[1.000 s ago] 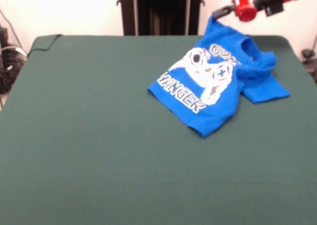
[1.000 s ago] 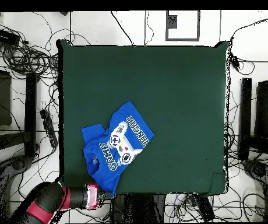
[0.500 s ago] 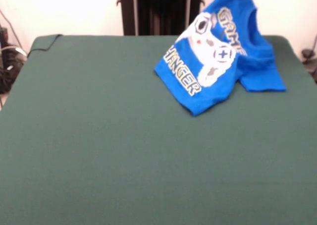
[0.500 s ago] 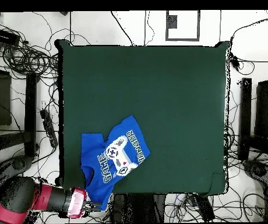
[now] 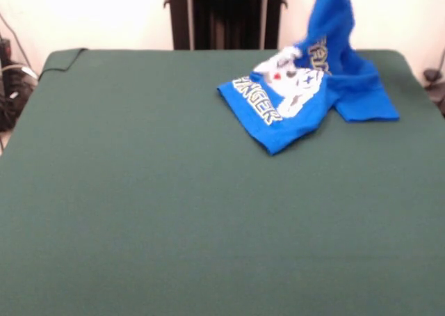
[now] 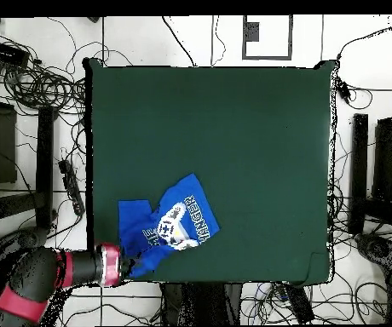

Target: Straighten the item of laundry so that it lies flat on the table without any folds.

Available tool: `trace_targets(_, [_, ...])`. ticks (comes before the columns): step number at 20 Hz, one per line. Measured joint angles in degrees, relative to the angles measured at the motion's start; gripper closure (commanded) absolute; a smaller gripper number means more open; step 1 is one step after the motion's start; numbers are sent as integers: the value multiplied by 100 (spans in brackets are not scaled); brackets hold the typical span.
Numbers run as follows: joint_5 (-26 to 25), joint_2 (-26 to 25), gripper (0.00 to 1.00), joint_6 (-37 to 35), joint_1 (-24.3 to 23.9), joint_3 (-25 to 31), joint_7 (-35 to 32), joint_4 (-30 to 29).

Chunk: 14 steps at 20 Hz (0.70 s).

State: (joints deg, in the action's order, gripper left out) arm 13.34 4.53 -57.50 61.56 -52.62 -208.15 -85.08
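Overhead: pincer [image 6: 129, 266] clamped on T-shirt [image 6: 167, 232] corner, table [image 6: 259, 136] edge; shirt bunched.

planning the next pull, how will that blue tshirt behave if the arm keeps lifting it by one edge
Probably floppy: the T-shirt hangs in a narrow strip from its raised edge while the rest sags onto the table. It looks light and apt to drag and bunch, as its print is already creased. The gripper likely needs a firm pinch.

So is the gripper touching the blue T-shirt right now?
Touching. In the overhead view the gripper meets the T-shirt at its bunched edge; the front view shows that end pulled up off the table.
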Motion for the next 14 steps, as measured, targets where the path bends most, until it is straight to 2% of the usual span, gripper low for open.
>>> trace_targets(1, [226,128,100,1083,-228,304,0,-125])
trace_targets(3, [340,201,100,1747,-386,499,0,-201])
trace_targets(5, [452,341,100,3346,-812,963,0,-361])
trace_targets(8, [452,408,100,4374,-1165,1294,0,-471])
trace_targets(14, [451,502,100,4505,-1377,1578,0,-577])
